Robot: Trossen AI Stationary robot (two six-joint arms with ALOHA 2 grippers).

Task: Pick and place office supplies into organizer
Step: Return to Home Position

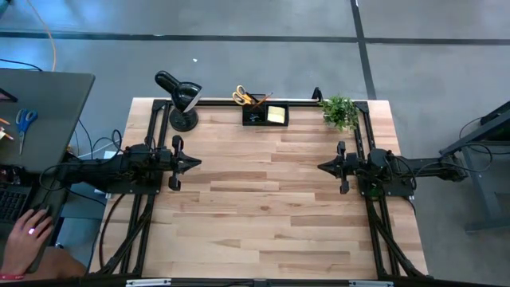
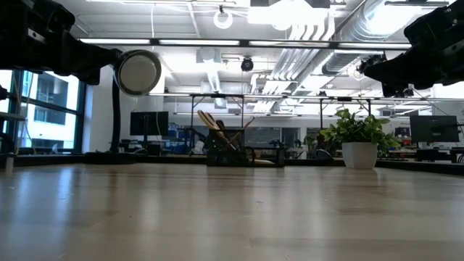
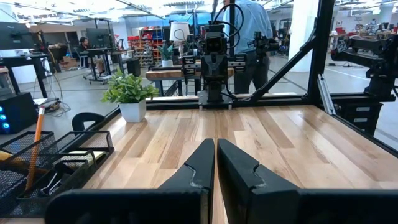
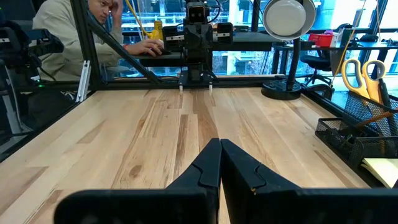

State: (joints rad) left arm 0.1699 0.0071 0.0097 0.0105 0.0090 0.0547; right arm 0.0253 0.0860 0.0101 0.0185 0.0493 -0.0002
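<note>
The black mesh organizer [image 1: 265, 114] stands at the table's far edge, holding the yellow sticky-note pad [image 1: 276, 115], yellow-handled scissors [image 1: 241, 96] and an orange pencil [image 3: 34, 149]. It also shows in the right wrist view as the organizer [image 4: 357, 134] with the scissors [image 4: 364, 71] upright in it. My left gripper [image 1: 195, 163] hovers at the table's left side, shut and empty. My right gripper [image 1: 320, 167] hovers at the right side, shut and empty. Both point toward the table's middle. The eraser, pens and binder clips I cannot make out.
A black desk lamp [image 1: 182, 100] stands at the far left corner, a potted plant [image 1: 340, 112] at the far right corner. A person's hand [image 1: 28, 231] rests at a desk left of the table, where blue-handled scissors [image 1: 24, 121] lie. Bare wood [image 1: 263, 199] spans between the arms.
</note>
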